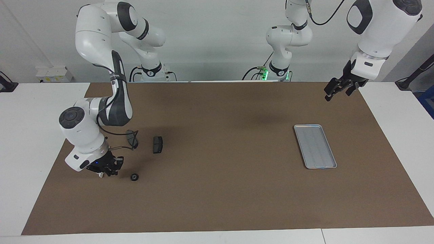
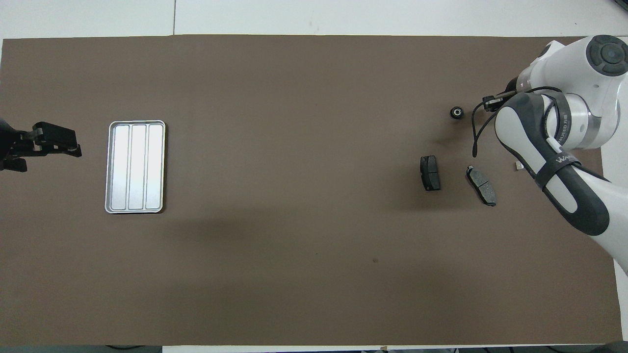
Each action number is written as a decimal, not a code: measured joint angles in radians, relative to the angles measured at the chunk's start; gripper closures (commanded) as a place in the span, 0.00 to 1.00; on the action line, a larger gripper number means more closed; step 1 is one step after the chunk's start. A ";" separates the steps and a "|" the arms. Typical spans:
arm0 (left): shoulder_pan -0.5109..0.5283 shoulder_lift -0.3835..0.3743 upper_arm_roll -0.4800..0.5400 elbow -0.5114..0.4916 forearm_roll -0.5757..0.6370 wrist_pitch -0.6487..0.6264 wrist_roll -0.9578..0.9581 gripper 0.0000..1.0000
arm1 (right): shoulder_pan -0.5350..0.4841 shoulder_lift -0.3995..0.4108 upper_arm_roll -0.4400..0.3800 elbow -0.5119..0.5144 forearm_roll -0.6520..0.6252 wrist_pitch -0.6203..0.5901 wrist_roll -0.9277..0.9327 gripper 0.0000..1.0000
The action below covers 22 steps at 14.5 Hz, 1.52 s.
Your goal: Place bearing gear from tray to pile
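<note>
The bearing gear point(image 1: 134, 177) lies on the brown mat, at the right arm's end of the table, and not in the tray point(image 1: 315, 146), which holds nothing and sits well apart at the left arm's end. The gear is just beside the right gripper point(image 1: 107, 172), toward the middle of the table from it, and a little farther from the robots than the two brake-pad plates point(image 2: 430, 172) point(image 2: 481, 185). The right arm is by far the nearer one. The gear is round, so it has no long axis to align with.

It looks like a small dark ring with a pale centre, lying flat.

The right gripper hangs low over the mat, its fingertips a little apart and most likely holding something. It covers most of the white bracket point(image 2: 517, 166), of which only an end shows. The left gripper point(image 1: 334, 90) waits in the air with fingers spread, above the mat's left end, level with the tray.

I judge the gear already lies with the pile.
</note>
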 measured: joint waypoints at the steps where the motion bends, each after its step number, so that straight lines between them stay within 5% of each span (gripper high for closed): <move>1: 0.000 0.000 0.000 0.000 0.000 0.000 0.000 0.00 | 0.001 0.012 0.002 0.000 0.000 0.017 0.000 1.00; 8: 0.000 0.000 0.000 0.000 0.000 0.000 0.000 0.00 | 0.001 0.045 0.003 -0.009 0.000 0.070 0.000 1.00; 9: 0.000 0.000 0.000 0.000 0.000 0.000 0.000 0.00 | 0.001 0.044 0.003 -0.009 0.000 0.070 0.000 0.01; 16: 0.000 0.000 0.000 0.000 0.000 0.000 0.000 0.00 | 0.017 0.010 0.008 0.002 0.000 0.006 0.020 0.00; 22: 0.000 0.000 0.000 0.000 0.000 0.000 0.000 0.00 | 0.089 -0.234 0.016 0.024 0.001 -0.289 0.084 0.00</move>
